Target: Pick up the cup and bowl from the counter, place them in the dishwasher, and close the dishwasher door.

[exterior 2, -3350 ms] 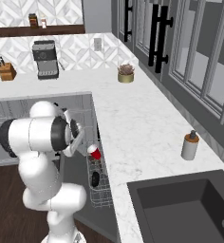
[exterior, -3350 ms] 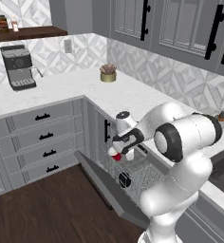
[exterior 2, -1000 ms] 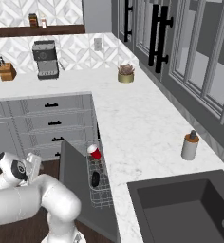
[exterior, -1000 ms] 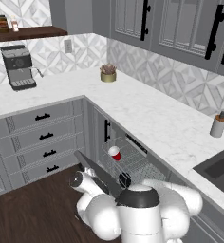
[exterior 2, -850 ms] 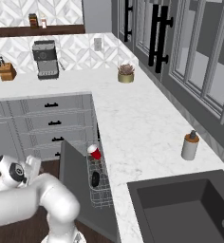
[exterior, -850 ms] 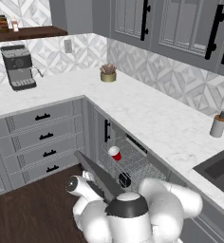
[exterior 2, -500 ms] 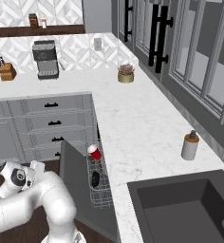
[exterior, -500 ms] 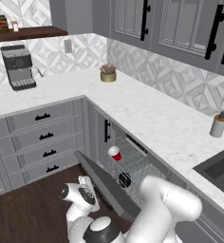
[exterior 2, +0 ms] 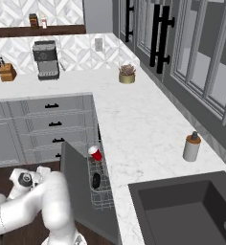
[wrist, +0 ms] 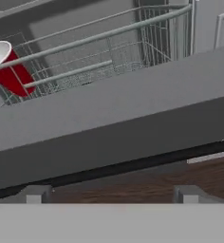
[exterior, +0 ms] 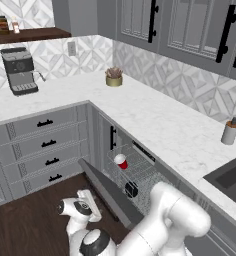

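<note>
you have the cup [exterior: 121, 161] lying tilted in the dishwasher [exterior: 140, 175] wire rack, the bowl [exterior: 131, 189] lower in the same rack. the dishwasher door [exterior: 110, 191] hangs partly open. your fingers [wrist: 109, 194] sit spread apart, holding nothing, just below the door's edge.

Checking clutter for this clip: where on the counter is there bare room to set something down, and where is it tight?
Bare counter runs from the potted plant down to the soap dispenser. Another free patch lies between the coffee machine and the plant. Tight: the dishwasher rack, holding the cup and bowl.
</note>
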Controlling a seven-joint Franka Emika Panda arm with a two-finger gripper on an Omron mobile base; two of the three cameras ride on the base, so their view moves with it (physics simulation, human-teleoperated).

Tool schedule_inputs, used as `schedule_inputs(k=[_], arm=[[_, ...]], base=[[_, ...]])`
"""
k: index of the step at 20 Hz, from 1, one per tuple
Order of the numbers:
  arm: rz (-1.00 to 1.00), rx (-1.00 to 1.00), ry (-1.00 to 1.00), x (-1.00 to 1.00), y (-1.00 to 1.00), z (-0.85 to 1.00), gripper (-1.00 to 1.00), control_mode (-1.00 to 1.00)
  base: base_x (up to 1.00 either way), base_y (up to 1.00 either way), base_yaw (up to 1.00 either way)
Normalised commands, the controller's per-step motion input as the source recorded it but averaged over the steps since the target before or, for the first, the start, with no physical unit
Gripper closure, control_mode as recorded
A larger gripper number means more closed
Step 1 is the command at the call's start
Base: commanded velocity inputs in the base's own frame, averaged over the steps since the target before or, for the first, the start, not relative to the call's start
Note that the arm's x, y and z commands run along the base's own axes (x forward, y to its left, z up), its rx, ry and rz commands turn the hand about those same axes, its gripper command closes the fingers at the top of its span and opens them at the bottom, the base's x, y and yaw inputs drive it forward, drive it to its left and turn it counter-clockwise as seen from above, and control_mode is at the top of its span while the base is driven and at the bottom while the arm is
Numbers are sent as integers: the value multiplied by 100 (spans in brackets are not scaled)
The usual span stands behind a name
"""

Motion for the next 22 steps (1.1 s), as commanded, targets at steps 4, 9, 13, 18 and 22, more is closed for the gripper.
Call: schedule_inputs(k=[4, 9, 13, 18, 22], arm=[[-3, -25, 12, 56, 10, -88, -100, -100], [-1, -14, 25, 73, -1, -63, -100, -100], [-2, -11, 36, 100, -16, -56, -100, -100], [-7, -4, 8, 32, -16, -10, -100, -100], [-22, -9, -31, -23, -61, 45, -100, -100]], base=[[0, 0, 0], [0, 0, 0], [0, 0, 0], [0, 0, 0], [0, 0, 0]])
